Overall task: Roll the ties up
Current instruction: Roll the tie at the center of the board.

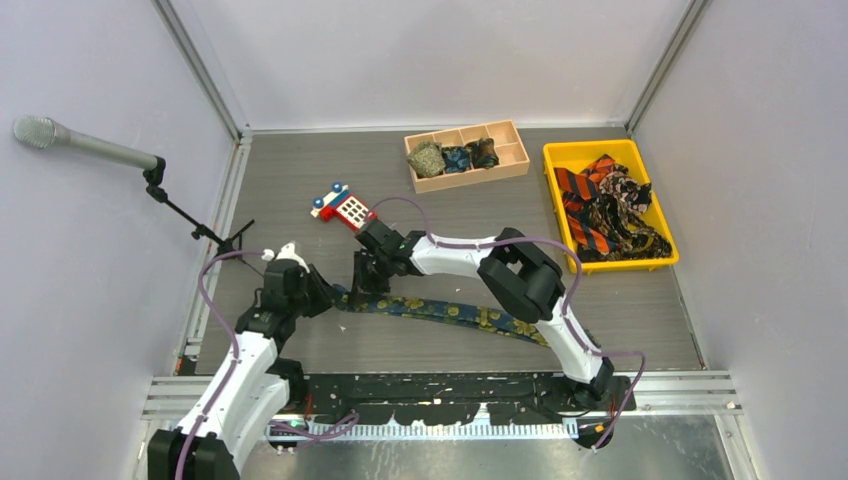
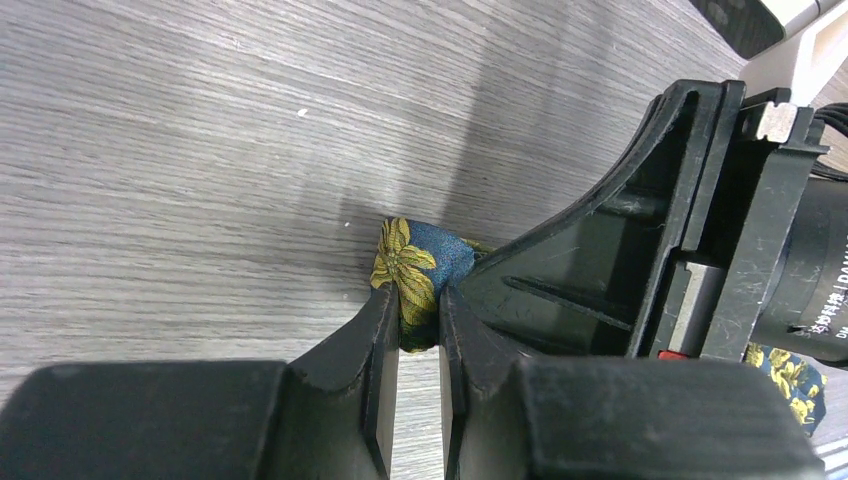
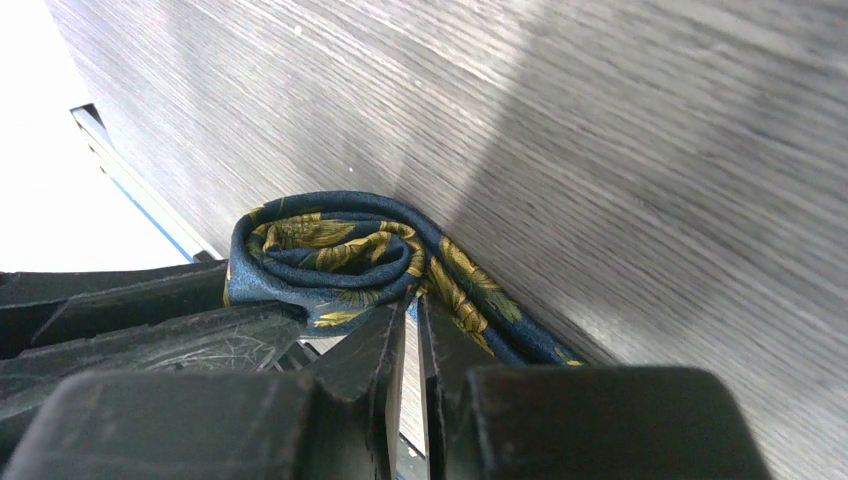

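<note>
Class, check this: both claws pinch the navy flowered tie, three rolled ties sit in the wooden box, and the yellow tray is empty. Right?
Not quite. The top external view shows the yellow tray holding a heap of unrolled ties. The rest stands.

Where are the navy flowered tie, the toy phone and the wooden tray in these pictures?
navy flowered tie (image 3: 330, 258): right wrist view, on its rolled end.
toy phone (image 1: 352, 210): top external view, on its white keypad.
wooden tray (image 1: 473, 178): top external view, on its near wall.
</note>
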Tool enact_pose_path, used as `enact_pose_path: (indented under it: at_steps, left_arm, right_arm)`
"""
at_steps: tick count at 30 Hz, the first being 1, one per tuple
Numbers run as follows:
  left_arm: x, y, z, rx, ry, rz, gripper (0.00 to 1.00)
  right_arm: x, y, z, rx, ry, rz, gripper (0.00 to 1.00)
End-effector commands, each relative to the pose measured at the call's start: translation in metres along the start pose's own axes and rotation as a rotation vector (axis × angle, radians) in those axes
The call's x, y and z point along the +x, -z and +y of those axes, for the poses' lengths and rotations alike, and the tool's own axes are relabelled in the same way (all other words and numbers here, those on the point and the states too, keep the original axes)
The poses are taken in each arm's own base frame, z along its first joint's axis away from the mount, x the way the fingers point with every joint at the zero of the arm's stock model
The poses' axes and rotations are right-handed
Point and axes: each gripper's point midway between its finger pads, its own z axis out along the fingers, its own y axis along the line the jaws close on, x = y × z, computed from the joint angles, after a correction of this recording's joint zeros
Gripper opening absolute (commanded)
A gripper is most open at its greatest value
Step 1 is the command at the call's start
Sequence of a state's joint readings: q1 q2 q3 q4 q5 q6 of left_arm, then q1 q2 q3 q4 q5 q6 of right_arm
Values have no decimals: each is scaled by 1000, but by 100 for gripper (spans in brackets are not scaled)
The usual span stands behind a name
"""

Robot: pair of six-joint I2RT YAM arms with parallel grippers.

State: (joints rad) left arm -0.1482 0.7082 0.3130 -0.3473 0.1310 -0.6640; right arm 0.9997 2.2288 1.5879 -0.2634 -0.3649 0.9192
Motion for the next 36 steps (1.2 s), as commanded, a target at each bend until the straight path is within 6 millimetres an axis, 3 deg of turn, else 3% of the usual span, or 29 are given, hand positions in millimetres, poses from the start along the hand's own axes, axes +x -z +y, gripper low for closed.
enact_pose_path:
  at_steps: [1, 14, 36]
  left_arm:
    - [-14, 2, -15, 44, -40, -22, 0]
    - [-21, -1, -21, 62, -91, -17, 0]
    - [15, -10, -32, 44, -208, 109, 0]
  right_arm:
    - [-12, -8, 14, -33, 31, -19, 16]
    - [-22, -14, 25, -92, 37, -15, 16]
    - [-10, -9, 6, -80, -15, -7, 16]
